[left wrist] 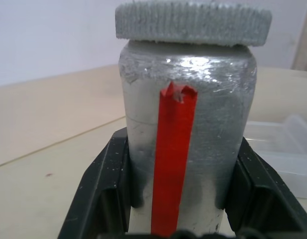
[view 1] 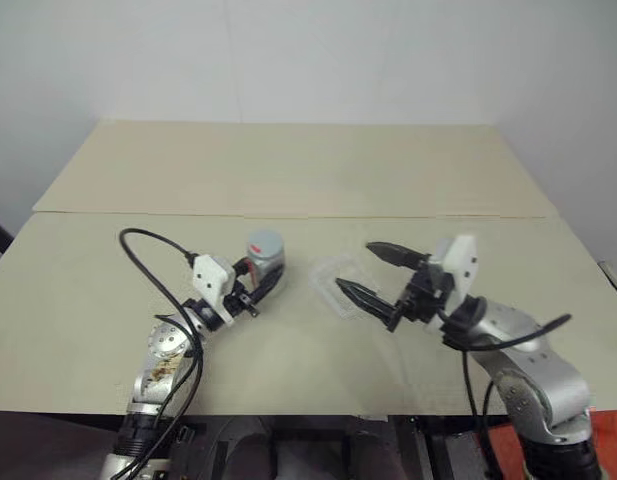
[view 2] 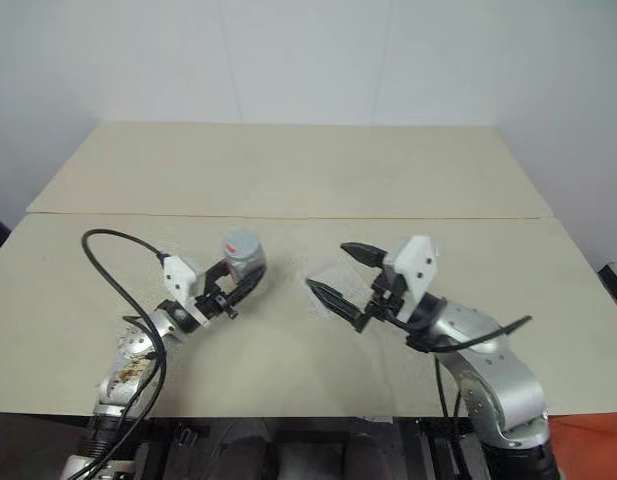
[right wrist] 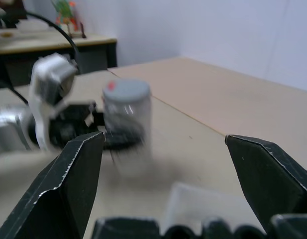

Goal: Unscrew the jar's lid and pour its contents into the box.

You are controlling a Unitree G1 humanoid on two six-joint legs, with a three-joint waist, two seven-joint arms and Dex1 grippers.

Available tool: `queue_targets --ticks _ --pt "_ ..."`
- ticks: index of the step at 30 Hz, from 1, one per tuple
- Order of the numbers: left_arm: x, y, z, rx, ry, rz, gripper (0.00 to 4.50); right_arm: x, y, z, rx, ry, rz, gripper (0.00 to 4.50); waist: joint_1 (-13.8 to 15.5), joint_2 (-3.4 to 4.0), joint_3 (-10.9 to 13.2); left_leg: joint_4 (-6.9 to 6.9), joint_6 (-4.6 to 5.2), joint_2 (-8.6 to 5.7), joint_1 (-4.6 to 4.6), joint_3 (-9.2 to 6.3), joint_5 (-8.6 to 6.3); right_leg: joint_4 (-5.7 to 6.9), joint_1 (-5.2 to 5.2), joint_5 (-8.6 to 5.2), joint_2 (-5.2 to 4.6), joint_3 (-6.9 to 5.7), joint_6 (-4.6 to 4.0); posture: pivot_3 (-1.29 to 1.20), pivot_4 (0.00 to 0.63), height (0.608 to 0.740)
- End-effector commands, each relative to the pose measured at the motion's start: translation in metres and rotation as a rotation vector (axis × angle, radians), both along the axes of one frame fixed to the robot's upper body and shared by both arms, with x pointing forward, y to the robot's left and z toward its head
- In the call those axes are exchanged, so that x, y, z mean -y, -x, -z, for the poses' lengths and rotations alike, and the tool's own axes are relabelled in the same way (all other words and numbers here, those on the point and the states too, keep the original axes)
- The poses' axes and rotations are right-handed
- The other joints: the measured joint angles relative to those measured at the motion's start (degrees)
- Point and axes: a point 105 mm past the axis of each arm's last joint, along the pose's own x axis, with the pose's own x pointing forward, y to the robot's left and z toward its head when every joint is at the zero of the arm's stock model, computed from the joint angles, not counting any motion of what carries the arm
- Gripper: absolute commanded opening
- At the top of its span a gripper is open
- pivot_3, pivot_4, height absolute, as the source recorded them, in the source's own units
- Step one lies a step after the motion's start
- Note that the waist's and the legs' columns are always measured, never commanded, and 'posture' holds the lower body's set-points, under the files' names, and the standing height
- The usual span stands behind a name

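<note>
A silvery jar (left wrist: 185, 149) with a red stripe stands upright between the fingers of my left gripper (view 1: 265, 285), which is shut on its lower body. Its ribbed grey lid (left wrist: 193, 22) sits on top, with a small red mark (view 1: 255, 248). In the head views the jar (view 1: 266, 260) is left of centre over the table. The clear box (view 1: 340, 277) lies flat on the table between the two arms. Just right of it my right gripper (view 1: 380, 275) hangs open, fingers pointing toward the jar (right wrist: 126, 124). I cannot see the contents through the jar's wall.
The tan table (view 1: 288, 170) has a seam across its middle and ends at white walls behind. Black cables loop from both wrists. A dark desk (right wrist: 53, 50) with small items stands in the background of the right wrist view.
</note>
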Motion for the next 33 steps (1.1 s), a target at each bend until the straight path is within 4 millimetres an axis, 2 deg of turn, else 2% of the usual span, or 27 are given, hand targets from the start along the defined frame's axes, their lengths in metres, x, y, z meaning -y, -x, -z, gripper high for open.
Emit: queue_targets --ticks 1,6,11,14,18,28,31,33 --pt "0.018 -0.002 -0.009 0.068 -0.019 0.07 2.0 -0.009 0.005 -0.014 0.053 0.005 -0.035 4.5 0.1 0.0 0.0 0.0 0.0 -0.01 -0.04 0.01 0.0 0.01 -0.03 0.0 0.0 0.0 0.0 0.0 0.15 0.74" --pt "0.037 -0.001 -0.013 0.074 0.003 0.143 2.0 -0.015 -0.003 -0.018 0.085 0.034 -0.026 4.5 0.0 0.0 0.0 0.03 -0.01 -0.01 -0.33 0.05 0.01 0.18 -0.42 0.0 0.02 0.03 0.0 0.0 0.15 0.74" --pt "0.045 0.004 -0.01 0.076 -0.005 0.174 2.0 -0.03 -0.017 -0.017 0.119 0.047 -0.008 4.5 -0.6 0.0 0.0 0.03 -0.05 0.05 -0.41 0.17 0.04 0.32 -0.61 0.0 0.14 0.06 -0.01 0.0 0.15 0.74" --pt "0.047 0.008 -0.012 0.076 -0.002 0.197 2.0 -0.037 -0.022 -0.015 0.138 0.055 0.002 4.5 -0.9 0.0 0.0 0.03 -0.05 0.05 -0.44 0.21 0.05 0.32 -0.62 0.0 0.14 0.06 -0.01 0.0 0.15 0.74" --pt "0.048 0.009 -0.015 0.086 -0.002 0.205 2.0 -0.036 -0.03 -0.016 0.139 0.04 0.04 4.5 -0.7 0.0 0.0 0.03 -0.06 0.04 -0.46 0.19 0.05 0.3 -0.63 0.0 0.11 0.05 -0.01 0.0 0.15 0.74" --pt "0.048 0.01 -0.016 0.088 -0.008 0.213 2.0 -0.039 -0.03 -0.015 0.147 0.048 0.013 4.5 -0.9 0.0 0.0 0.03 -0.06 0.05 -0.45 0.18 0.05 0.31 -0.63 0.0 0.12 0.05 -0.01 0.0 0.15 0.74" --pt "0.047 0.01 -0.016 0.088 -0.006 0.21 2.0 -0.039 -0.029 -0.014 0.144 0.054 -0.002 3.95 -1.0 0.0 0.0 0.03 -0.06 0.05 -0.45 0.18 0.05 0.32 -0.63 0.0 0.12 0.05 -0.01 0.0 0.15 0.74" --pt "0.047 0.01 -0.018 0.086 0.013 0.204 2.0 -0.039 -0.027 -0.011 0.14 0.07 -0.021 3.28 -1.0 0.01 0.0 0.03 -0.06 0.06 -0.45 0.18 0.05 0.32 -0.63 0.0 0.12 0.05 -0.01 0.0 0.15 0.74"
